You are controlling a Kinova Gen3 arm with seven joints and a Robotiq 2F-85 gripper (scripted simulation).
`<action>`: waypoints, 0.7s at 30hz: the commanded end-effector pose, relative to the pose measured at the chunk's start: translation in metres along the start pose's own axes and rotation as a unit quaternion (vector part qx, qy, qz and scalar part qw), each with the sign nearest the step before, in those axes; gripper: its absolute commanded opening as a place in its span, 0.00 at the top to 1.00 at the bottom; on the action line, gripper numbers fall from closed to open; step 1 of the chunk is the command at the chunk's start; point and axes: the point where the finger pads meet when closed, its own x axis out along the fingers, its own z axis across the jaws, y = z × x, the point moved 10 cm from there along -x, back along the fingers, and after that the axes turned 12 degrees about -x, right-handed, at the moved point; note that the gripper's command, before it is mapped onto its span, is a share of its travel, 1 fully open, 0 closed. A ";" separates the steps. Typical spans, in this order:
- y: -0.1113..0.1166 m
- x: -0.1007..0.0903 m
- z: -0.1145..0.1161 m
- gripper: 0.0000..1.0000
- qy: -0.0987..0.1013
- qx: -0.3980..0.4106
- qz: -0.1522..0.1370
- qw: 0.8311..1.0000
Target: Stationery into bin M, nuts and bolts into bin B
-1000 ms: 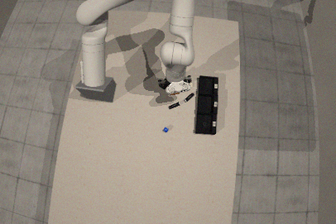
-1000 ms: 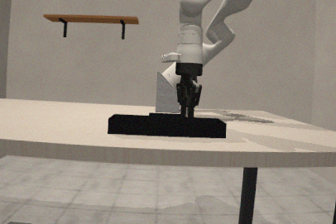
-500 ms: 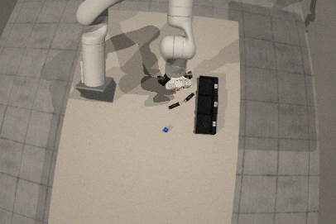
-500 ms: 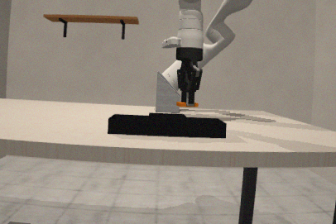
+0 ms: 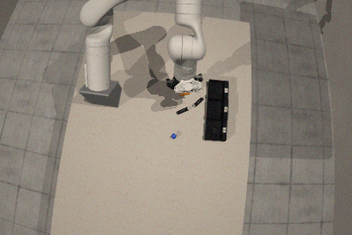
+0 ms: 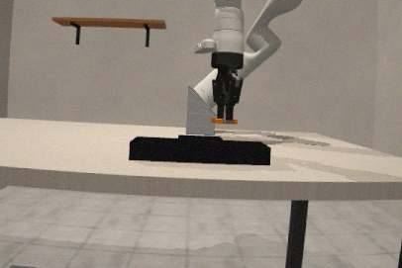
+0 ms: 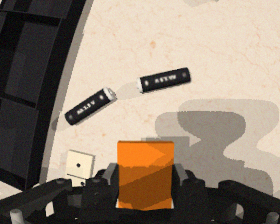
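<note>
My gripper is shut on an orange block and holds it above the table, just left of the black bins. The block also shows in the exterior view, higher than the bins' rim. Two black cylinders with white print lie on the table below me, one near the middle and one closer to the bins. They also show in the top view. The bins form a row of three compartments; I cannot read their marks.
A white domino lies close under my fingers beside the bins. The arm's base stands at the table's left edge. A shelf hangs on the far wall.
</note>
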 end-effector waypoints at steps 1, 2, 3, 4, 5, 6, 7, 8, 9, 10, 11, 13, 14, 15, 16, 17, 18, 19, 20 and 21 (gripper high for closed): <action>0.000 -0.001 0.000 0.65 0.000 0.000 0.001 1.000; 0.000 -0.001 0.000 0.65 0.000 0.000 0.001 1.000; 0.005 -0.001 -0.004 0.65 0.001 0.000 0.001 1.000; 0.010 -0.001 -0.008 0.65 0.001 0.000 0.001 1.000; 0.014 -0.001 -0.011 0.65 0.001 0.000 0.001 1.000; 0.014 -0.001 -0.011 0.65 0.001 0.000 0.001 1.000; 0.014 -0.001 -0.011 0.65 0.001 0.000 0.001 1.000; 0.019 -0.001 -0.015 0.65 0.001 0.000 0.001 1.000; 0.024 -0.001 -0.019 0.65 0.001 0.000 0.001 1.000; 0.028 -0.001 -0.023 0.65 0.001 0.000 0.001 1.000; 0.033 -0.001 -0.026 0.65 0.001 0.000 0.001 1.000; 0.042 -0.001 -0.034 0.65 0.001 0.000 0.001 1.000; 0.047 -0.001 -0.038 0.65 0.001 0.000 0.001 1.000; 0.052 -0.001 -0.041 0.65 0.001 0.000 0.001 1.000; 0.055 -0.001 -0.044 0.65 0.001 0.000 0.001 1.000; 0.059 -0.001 -0.047 0.65 0.001 -0.025 0.001 1.000; 0.064 -0.001 -0.051 0.65 0.001 -0.050 0.001 0.999; 0.069 -0.001 -0.055 0.65 0.001 -0.075 0.001 0.997; 0.073 -0.001 -0.059 0.65 0.001 -0.100 0.001 0.995; 0.078 -0.001 -0.062 0.65 0.000 -0.125 0.001 0.992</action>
